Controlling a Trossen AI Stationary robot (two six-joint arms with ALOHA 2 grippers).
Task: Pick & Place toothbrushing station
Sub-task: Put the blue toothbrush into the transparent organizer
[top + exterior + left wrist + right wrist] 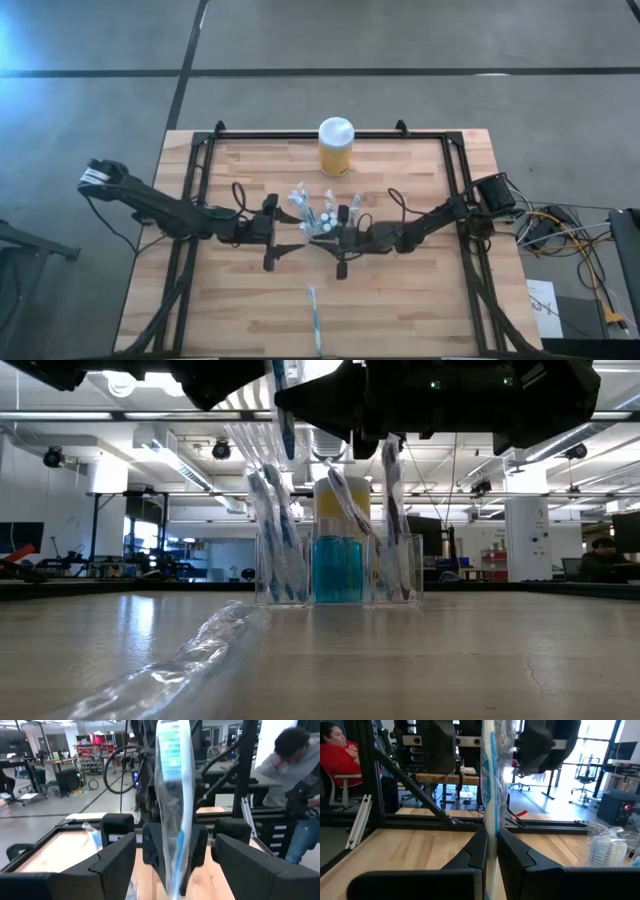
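The toothbrushing station point(316, 214), a see-through holder with a blue-filled compartment point(338, 568), stands mid-table with several wrapped toothbrushes in it. On its near side my two grippers face each other, both level. My right gripper point(491, 839) is shut on a plastic-wrapped toothbrush point(492, 780). That toothbrush point(174, 795) stands upright between the wide-apart fingers of my open left gripper point(175, 844), which do not touch it. From above, the left gripper point(290, 243) and right gripper point(318, 240) nearly meet. My right gripper pinches the wrapped toothbrush's shaft point(492, 822) between its two fingers, over the clear wrapper. The fingers come level from the table's right and lie across it. The toothbrush stands upright, its head end point(172, 745) above the fingers, lifted clear of the table.
A yellow jar with a white lid point(336, 146) stands at the table's far edge. Another wrapped toothbrush point(313, 320) lies near the front edge, also seen close to the low camera point(190, 655). Black frame rails point(200, 190) border the table. People sit beyond it point(292, 755).
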